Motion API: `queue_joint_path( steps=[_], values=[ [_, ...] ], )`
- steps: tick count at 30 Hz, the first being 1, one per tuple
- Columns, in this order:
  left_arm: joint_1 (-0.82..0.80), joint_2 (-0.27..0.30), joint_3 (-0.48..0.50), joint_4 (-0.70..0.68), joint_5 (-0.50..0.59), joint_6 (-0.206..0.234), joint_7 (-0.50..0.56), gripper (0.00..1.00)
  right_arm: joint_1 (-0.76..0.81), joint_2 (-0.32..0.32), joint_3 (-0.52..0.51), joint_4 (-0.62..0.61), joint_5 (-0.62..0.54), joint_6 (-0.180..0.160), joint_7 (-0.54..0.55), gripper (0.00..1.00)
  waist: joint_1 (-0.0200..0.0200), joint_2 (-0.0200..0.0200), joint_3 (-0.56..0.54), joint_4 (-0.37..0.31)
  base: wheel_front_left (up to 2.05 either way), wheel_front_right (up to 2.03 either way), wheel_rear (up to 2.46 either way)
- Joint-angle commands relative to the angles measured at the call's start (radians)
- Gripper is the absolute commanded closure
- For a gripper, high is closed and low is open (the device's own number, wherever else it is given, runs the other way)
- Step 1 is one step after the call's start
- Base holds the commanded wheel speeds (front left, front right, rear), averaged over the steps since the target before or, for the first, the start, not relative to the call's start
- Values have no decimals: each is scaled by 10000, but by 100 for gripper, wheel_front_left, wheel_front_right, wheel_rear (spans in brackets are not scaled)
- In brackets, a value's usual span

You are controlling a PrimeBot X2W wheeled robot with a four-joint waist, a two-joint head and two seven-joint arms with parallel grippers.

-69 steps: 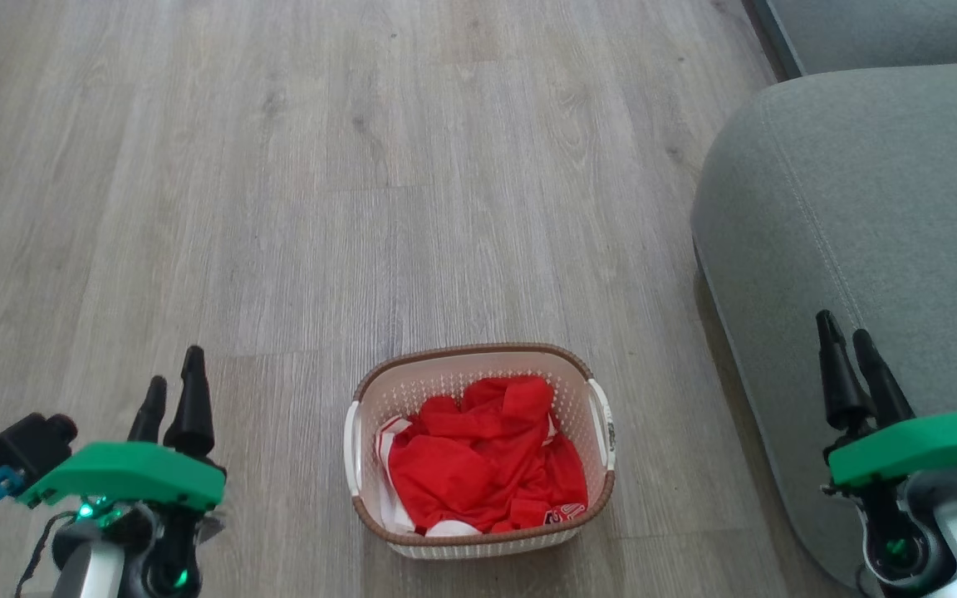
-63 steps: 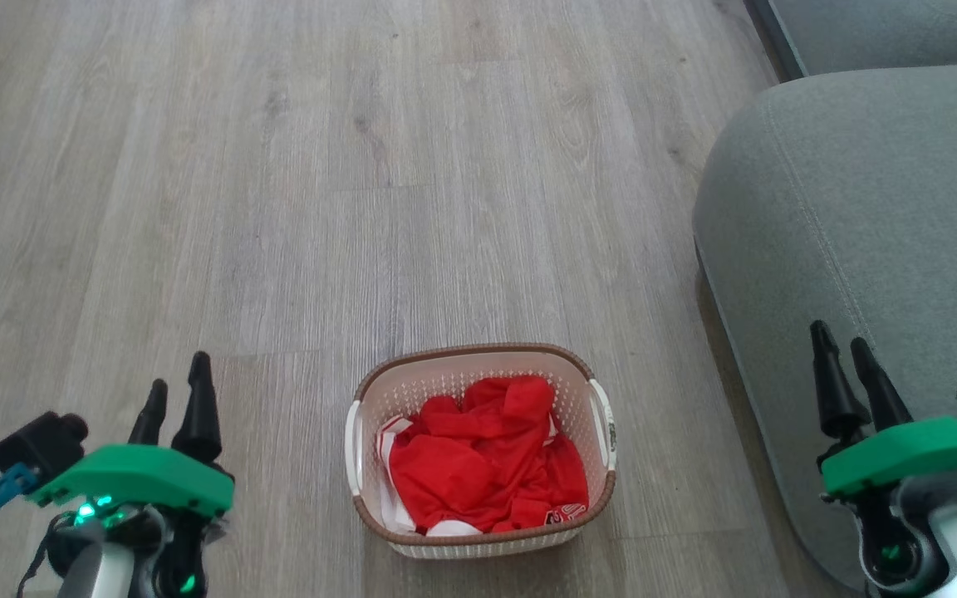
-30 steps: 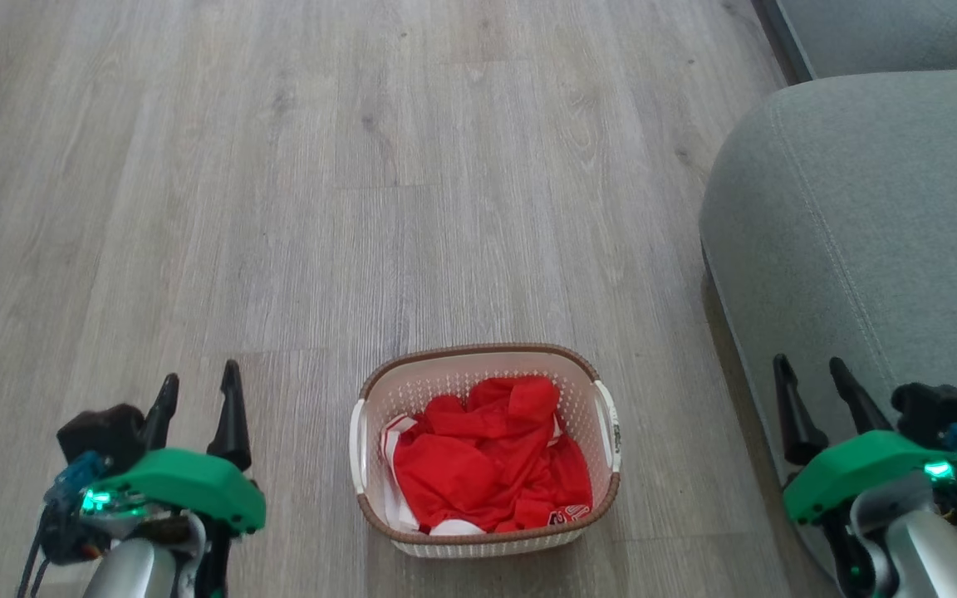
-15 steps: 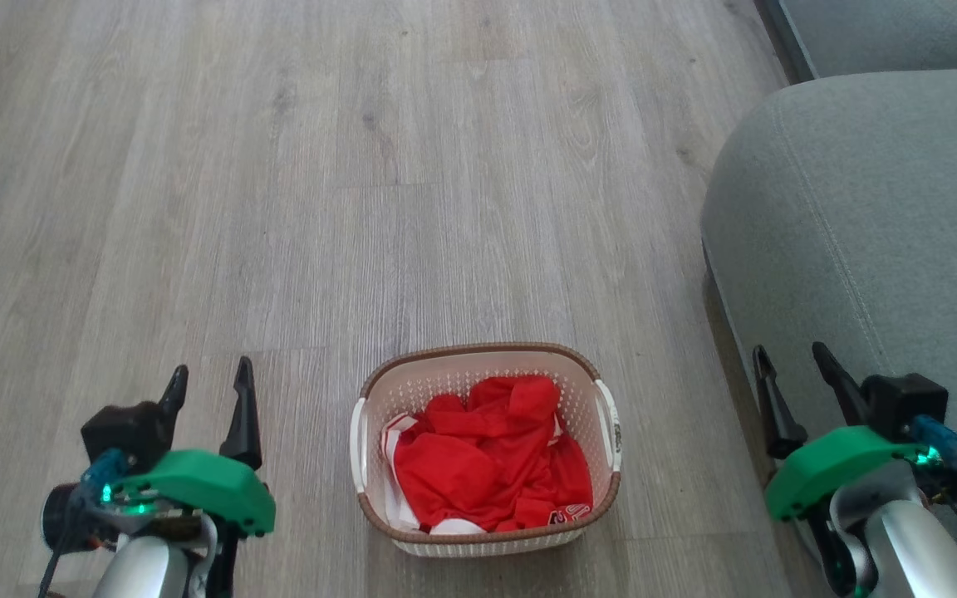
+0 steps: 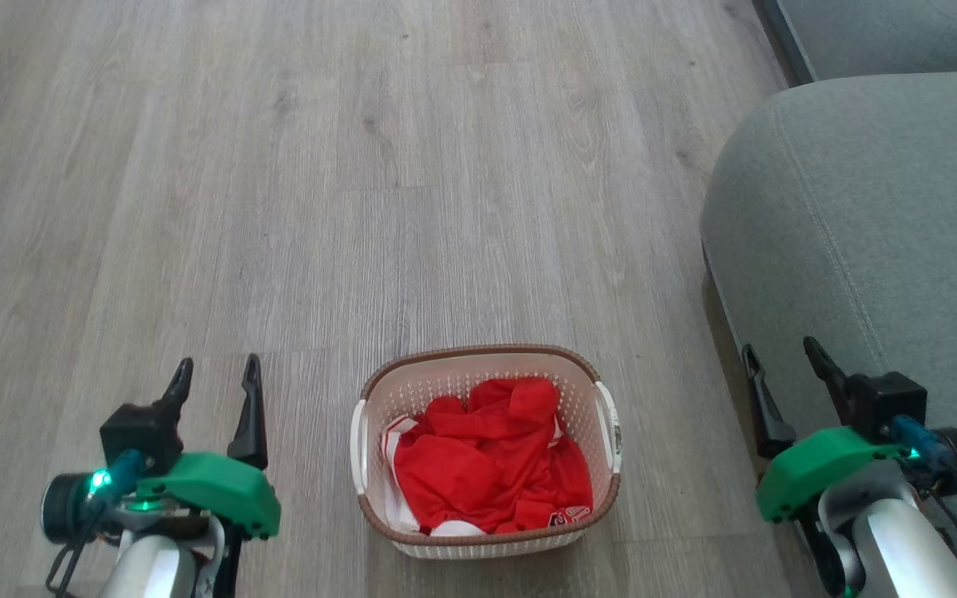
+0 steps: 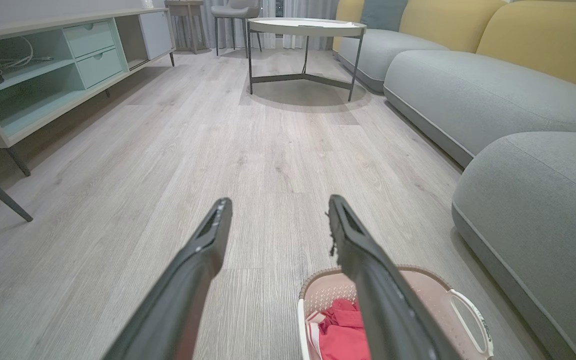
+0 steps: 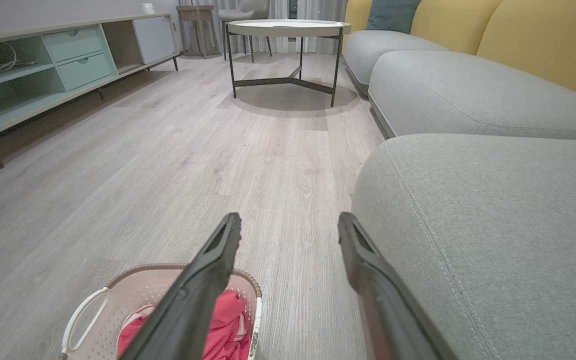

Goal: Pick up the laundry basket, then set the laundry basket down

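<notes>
The left hand (image 5: 219, 364) hangs low at the near left, its two dark fingers spread apart with nothing between them. In the left wrist view the same hand (image 6: 279, 202) shows bare boards through the gap. The right hand (image 5: 778, 347) hangs at the near right, fingers likewise parted and empty, and its own wrist view shows that hand (image 7: 289, 218) with floorboards in the gap. Both hands point toward the far end of the room. Between them, apart from each and touched by neither, the laundry basket (image 5: 437, 384) stands upright on the floor (image 5: 362, 208). It is cream, with perforated walls and a brown woven-look rim, a white left handle (image 5: 355, 440) and a white right handle (image 5: 611, 432). Crumpled red clothing (image 5: 487, 465) with white trim lies inside it. From the left wrist the laundry basket (image 6: 430, 300) sits at the lower right, partly behind that hand's right finger; from the right wrist the laundry basket (image 7: 138, 295) sits at the lower left, partly behind the left finger. To the right of the basket, close by the right hand, rises the rounded end of a grey sofa (image 5: 861, 208) — farther along, the seating carries yellow back cushions (image 6: 543, 45). Along the left side of the room runs a low shelf unit (image 6: 43, 75) with pale green drawers.
</notes>
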Motion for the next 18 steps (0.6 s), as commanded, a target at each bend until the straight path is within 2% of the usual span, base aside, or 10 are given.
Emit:
queue_joint_path(
  steps=[1, 18],
  values=[
    [-644, 202, 381, -376, -50, 59, -16, 0, -364, -44, 137, -343, -2, -13, -41, 0, 0, 0, -4, 0, 0, 0, 0],
    [-688, 246, 299, -296, -229, 119, 40, 0, -390, -138, 197, -338, 179, -13, -36, 0, 0, 0, 169, 9, 0, 0, 0]
  ],
)
